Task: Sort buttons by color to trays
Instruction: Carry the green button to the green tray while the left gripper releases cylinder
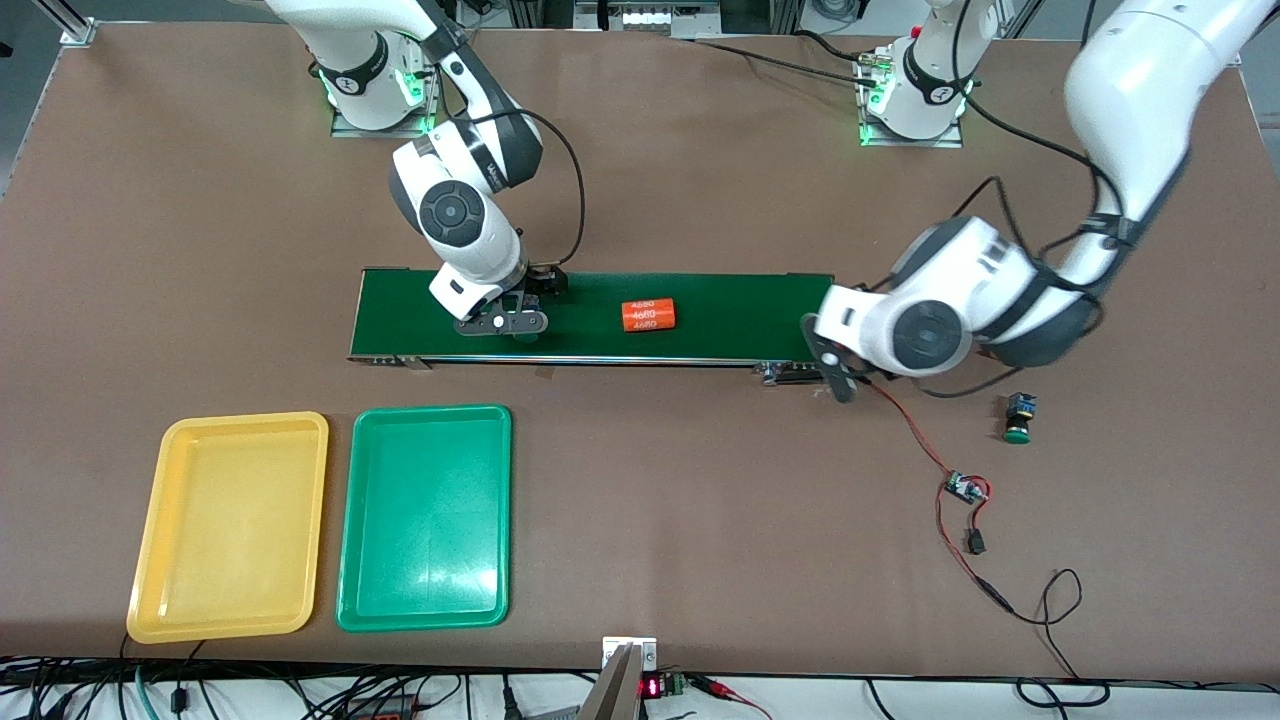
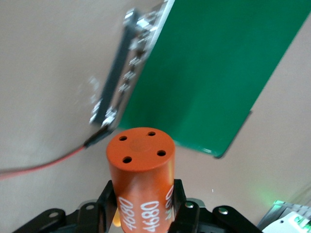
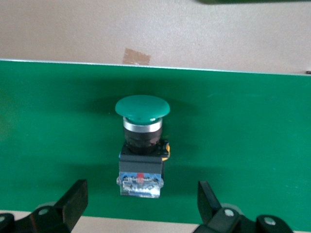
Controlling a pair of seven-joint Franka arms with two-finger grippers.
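Observation:
A green-capped button (image 3: 141, 145) lies on the dark-green belt (image 3: 243, 121), between the wide-open fingers of my right gripper (image 3: 141, 190), which hangs low over it. From the front the right gripper (image 1: 500, 322) covers this button. A second green button (image 1: 1019, 418) lies on the table toward the left arm's end, nearer the front camera than the belt. My left gripper (image 2: 142, 196) is shut on an orange cylinder (image 2: 141, 170) printed "4680", over the belt's end (image 1: 820, 330); the left gripper (image 1: 838, 375) hides it from the front. The yellow tray (image 1: 230, 525) and green tray (image 1: 425, 515) are bare.
Another orange "4680" cylinder (image 1: 650, 315) lies on its side at mid-belt. A red wire with a small circuit board (image 1: 965, 488) runs from the belt's end across the table toward the front edge. The belt's metal frame (image 2: 121, 82) shows under the left gripper.

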